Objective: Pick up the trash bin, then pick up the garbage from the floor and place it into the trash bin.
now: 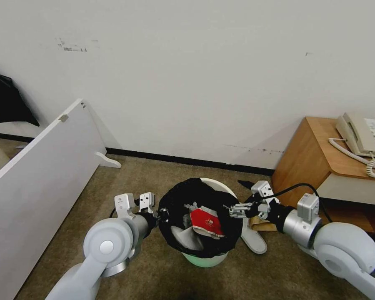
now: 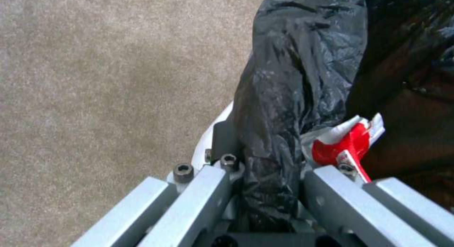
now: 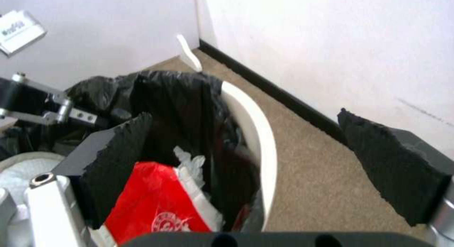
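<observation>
The left hand [image 1: 162, 214] pinches the trash bin [image 1: 204, 258] by its bagged rim. The right hand [image 1: 233, 210] hangs wide open, empty, over the opposite rim, above a red wrapper [image 1: 206, 223] inside.

The trash bin [image 1: 206, 259] is white plastic, tinged pale green near its base, with a crinkled glossy black liner [image 1: 177, 206] folded over the rim. Clamped on that rim is the silver-grey left gripper [image 1: 162, 215]. Just below the right gripper [image 1: 233, 210], whose spread pads are black foam, lies a red-and-white wrapper [image 1: 206, 223]. The carpet [image 1: 154, 175] under both is speckled tan-brown.
</observation>
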Robot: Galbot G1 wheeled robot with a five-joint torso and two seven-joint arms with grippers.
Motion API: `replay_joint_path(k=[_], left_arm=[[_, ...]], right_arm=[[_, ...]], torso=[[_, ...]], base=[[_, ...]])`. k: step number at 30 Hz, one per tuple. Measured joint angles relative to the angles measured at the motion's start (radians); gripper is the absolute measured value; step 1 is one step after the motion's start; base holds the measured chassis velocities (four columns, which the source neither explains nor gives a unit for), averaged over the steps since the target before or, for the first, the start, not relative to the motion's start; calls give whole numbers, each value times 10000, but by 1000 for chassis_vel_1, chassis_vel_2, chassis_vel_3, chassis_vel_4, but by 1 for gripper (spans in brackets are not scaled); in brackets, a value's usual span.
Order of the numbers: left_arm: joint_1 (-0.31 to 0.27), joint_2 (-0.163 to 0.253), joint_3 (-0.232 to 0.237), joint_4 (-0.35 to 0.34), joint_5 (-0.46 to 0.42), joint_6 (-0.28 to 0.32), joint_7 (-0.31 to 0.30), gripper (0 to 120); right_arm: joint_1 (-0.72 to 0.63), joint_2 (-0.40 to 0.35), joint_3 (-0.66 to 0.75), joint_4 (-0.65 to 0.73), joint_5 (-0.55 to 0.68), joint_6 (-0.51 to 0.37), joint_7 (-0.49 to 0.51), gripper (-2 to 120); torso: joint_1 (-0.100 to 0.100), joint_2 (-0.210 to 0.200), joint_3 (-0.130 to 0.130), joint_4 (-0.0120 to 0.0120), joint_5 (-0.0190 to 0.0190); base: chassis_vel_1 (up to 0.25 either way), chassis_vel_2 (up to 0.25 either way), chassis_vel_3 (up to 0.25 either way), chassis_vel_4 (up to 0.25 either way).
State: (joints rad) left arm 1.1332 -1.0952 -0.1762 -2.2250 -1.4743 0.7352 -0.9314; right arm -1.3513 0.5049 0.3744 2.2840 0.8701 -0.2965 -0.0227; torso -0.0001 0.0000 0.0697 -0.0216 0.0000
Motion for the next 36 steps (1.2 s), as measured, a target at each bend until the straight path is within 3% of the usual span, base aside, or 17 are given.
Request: replay_joint_path(k=[11, 16, 24, 28, 31, 36], left_arm=[[52, 151, -281, -86, -106, 0, -262, 1], [204, 454, -677, -202, -92, -22, -303, 1], [641, 922, -1527, -489, 116, -140, -324, 1], [800, 1027, -1769, -610, 153, -140, -326, 1], [1212, 1101, -2271, -844, 164, -141, -333, 1], [1618, 1036, -2473, -959, 322, -142, -309, 1]], right_arm=[[142, -163, 814, 566, 771, 181, 206, 100], [90, -235, 1278, 848, 1208, 274, 519, 100], [-274, 240, 1645, 997, 1185, 278, 768, 100], [-378, 337, 1768, 999, 1136, 278, 782, 100], [-484, 713, 1792, 735, 798, 299, 796, 100], [-634, 1133, 1562, 372, 325, 295, 815, 100]], torso=[[0, 0, 0, 1, 0], [0, 0, 0, 1, -1], [0, 1, 0, 0, -1], [0, 0, -1, 0, -2], [0, 1, 0, 0, 0], [0, 0, -1, 1, 0]], base=[[0, 0, 0, 0], [0, 0, 0, 0], [0, 0, 0, 0], [0, 0, 0, 0], [0, 0, 0, 0], [0, 0, 0, 0]])
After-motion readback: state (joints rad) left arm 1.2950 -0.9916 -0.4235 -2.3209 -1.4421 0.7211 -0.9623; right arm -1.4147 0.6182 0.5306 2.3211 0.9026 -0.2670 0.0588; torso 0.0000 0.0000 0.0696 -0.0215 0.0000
